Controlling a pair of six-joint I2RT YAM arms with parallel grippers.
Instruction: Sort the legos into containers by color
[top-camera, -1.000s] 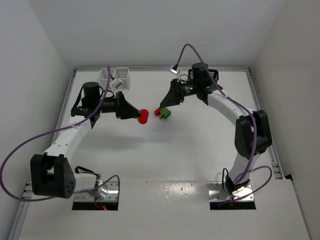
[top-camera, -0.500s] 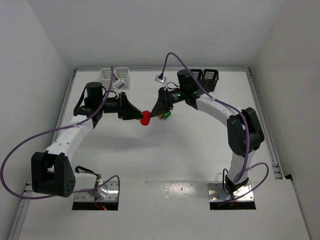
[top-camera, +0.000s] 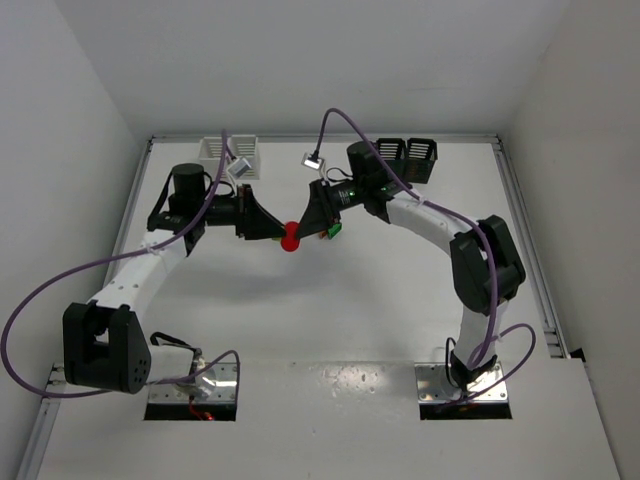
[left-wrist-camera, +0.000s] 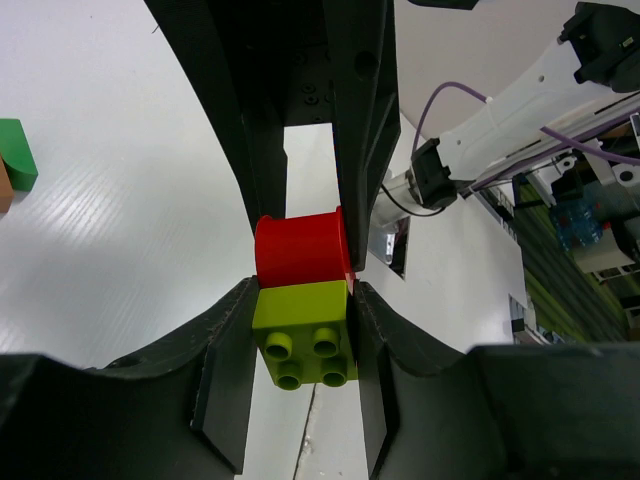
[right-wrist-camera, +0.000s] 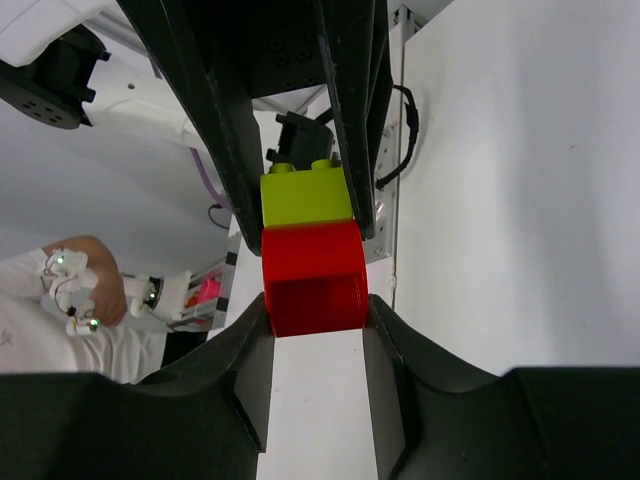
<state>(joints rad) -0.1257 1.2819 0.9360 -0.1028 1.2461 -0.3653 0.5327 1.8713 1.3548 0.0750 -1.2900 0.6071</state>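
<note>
Legos, sorting in progress.

Item 1: joined pair, one yellow-green brick (left-wrist-camera: 305, 345) stacked on one red brick (right-wrist-camera: 314, 275). The left gripper (left-wrist-camera: 303, 335) has its fingers clamped on the sides of the yellow-green brick. The right gripper (right-wrist-camera: 317, 300) has its fingers clamped on the red brick from the opposite end. The pair hangs in the air between the two arms, above the tabletop (top-camera: 330, 320), somewhat nearer the far edge than the near edge and left of centre.

Item 2: one green brick (left-wrist-camera: 14, 152), loose on the table just beside the right gripper, on the side toward the right edge. An orange piece (left-wrist-camera: 4, 188) touches it; only a sliver shows, so its shape cannot be told.

Item 3: two white bins (top-camera: 228, 152), side by side at the far edge near the far-left corner.

Item 4: two black bins (top-camera: 412, 155), side by side at the far edge, right of centre.

Count: four bricks or pieces seen, four bins.

Status, by judgement: early. No brick can be made out in any bin, though their insides are too small to read. The joined pair looks due to be pulled apart, since its two colours belong in separate bins. The green and orange pieces are not yet picked up.
</note>
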